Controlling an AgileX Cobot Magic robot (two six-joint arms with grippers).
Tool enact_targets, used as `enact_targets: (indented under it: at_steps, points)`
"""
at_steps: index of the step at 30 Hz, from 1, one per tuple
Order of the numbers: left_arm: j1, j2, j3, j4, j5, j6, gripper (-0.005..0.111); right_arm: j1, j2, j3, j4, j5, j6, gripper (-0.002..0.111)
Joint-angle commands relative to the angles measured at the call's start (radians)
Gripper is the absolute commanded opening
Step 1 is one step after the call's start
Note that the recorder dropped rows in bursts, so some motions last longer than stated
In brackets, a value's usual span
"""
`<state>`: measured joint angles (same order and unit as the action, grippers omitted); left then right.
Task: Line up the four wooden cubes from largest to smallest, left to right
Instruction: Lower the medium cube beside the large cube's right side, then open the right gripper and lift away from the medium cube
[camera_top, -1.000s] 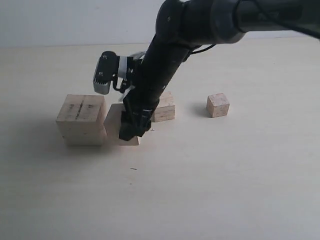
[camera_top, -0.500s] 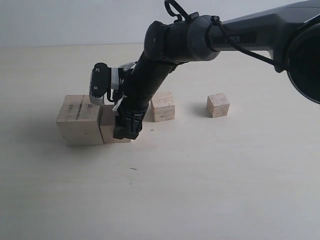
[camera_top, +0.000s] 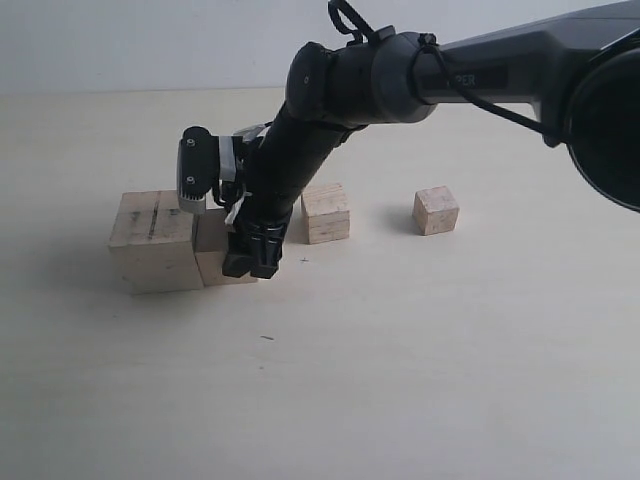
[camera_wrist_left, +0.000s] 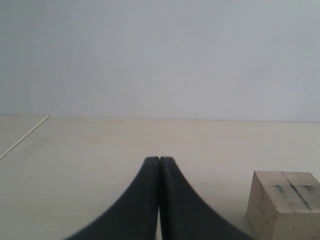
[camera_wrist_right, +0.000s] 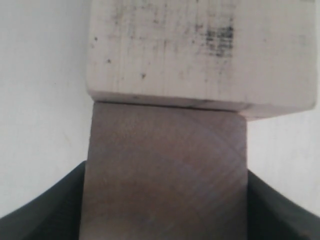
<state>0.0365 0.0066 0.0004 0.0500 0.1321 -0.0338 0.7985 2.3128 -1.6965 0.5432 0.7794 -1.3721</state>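
Four pale wooden cubes sit on the table. The largest cube (camera_top: 155, 240), with dark lines on top, is at the left. The second-largest cube (camera_top: 212, 245) rests against its right side, and my right gripper (camera_top: 250, 262), reaching across from the right, is shut on it. In the right wrist view this cube (camera_wrist_right: 165, 175) fills the space between the fingers (camera_wrist_right: 50, 205) and touches the largest cube (camera_wrist_right: 200, 50). The third cube (camera_top: 326, 212) and the smallest cube (camera_top: 436, 210) stand apart to the right. My left gripper (camera_wrist_left: 159, 161) is shut on nothing, with the largest cube (camera_wrist_left: 285, 205) beside it.
The pale tabletop (camera_top: 400, 350) stretches bare in front of the cubes. The right arm (camera_top: 340, 90) hangs over the space between the second and third cubes. A white wall (camera_top: 150, 40) runs behind the table.
My right gripper moved left with the second-largest cube, bringing it against the largest cube, which shifted slightly left. The two smaller cubes stayed put.
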Motion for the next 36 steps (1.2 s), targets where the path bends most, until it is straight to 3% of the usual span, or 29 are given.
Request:
enact_targets:
  at_steps: [1, 4, 7, 26, 36]
  points:
    - [0.002, -0.007, 0.0, -0.006, -0.002, -0.001, 0.003, 0.004, 0.019, 0.002, -0.027, -0.008, -0.016, 0.0]
    - [0.002, -0.007, 0.0, -0.006, -0.002, -0.001, 0.003, 0.004, 0.019, 0.002, -0.027, -0.008, -0.013, 0.002]
    - [0.002, -0.007, 0.0, -0.006, -0.002, -0.001, 0.003, 0.004, 0.019, 0.002, -0.027, -0.008, -0.012, 0.01]
    - [0.002, -0.007, 0.0, -0.006, -0.002, -0.001, 0.003, 0.004, 0.014, 0.002, -0.024, -0.008, 0.076, 0.081]
    - [0.002, -0.007, 0.0, -0.006, -0.002, -0.001, 0.003, 0.004, -0.106, 0.002, -0.076, -0.008, 0.201, 0.094]
